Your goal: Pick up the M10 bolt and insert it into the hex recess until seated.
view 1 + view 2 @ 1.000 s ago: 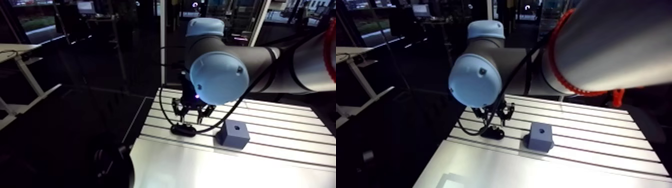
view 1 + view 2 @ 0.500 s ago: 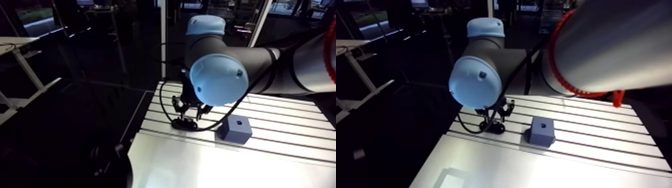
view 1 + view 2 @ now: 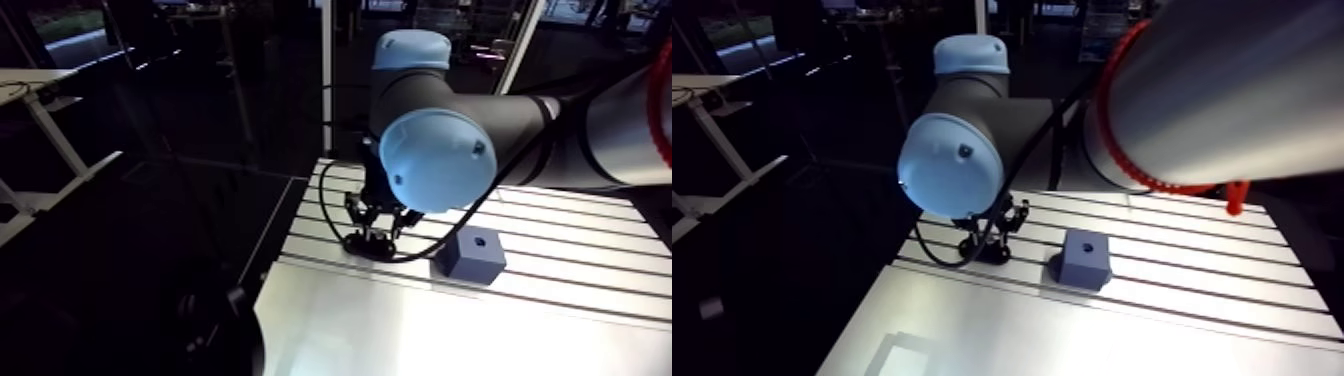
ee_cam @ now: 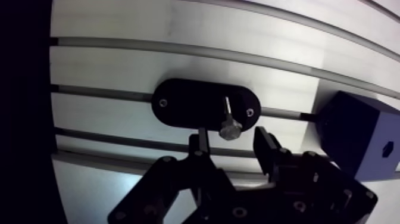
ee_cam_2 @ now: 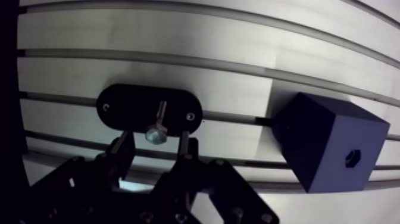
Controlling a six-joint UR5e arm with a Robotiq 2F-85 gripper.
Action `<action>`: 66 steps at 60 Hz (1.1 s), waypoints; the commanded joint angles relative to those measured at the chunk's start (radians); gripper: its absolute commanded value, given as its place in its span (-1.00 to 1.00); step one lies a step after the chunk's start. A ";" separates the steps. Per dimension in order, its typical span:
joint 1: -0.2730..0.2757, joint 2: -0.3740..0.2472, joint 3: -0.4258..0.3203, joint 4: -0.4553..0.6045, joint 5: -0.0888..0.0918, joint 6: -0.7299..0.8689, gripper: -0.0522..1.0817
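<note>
The black two-finger gripper [image 4: 232, 142] is spread and holds nothing, and the small silver M10 bolt [image 4: 228, 122] stands upright in a black oval plate [image 4: 178, 106] just ahead of the gap between its fingers, head nearest, shank pointing down

The bolt [image 5: 158, 122] stands upright in a black oval plate [image 5: 128, 107], its hex head toward the gripper [image 5: 153, 145] and its shank pointing down. The head sits between the two fingers [image 5: 122, 146], which stand apart with a gap on each side of it. Beside the plate and clear of it, a dark block [image 5: 315, 140] rests on the slotted table [image 5: 178, 53], its hex recess [image 5: 352, 158] showing on one face
</note>
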 commanded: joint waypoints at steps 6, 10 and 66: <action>0.000 0.001 -0.001 0.001 0.000 -0.002 -0.02; 0.000 0.001 -0.001 0.000 0.000 -0.002 -0.01; 0.000 0.012 -0.008 -0.002 0.000 -0.002 0.37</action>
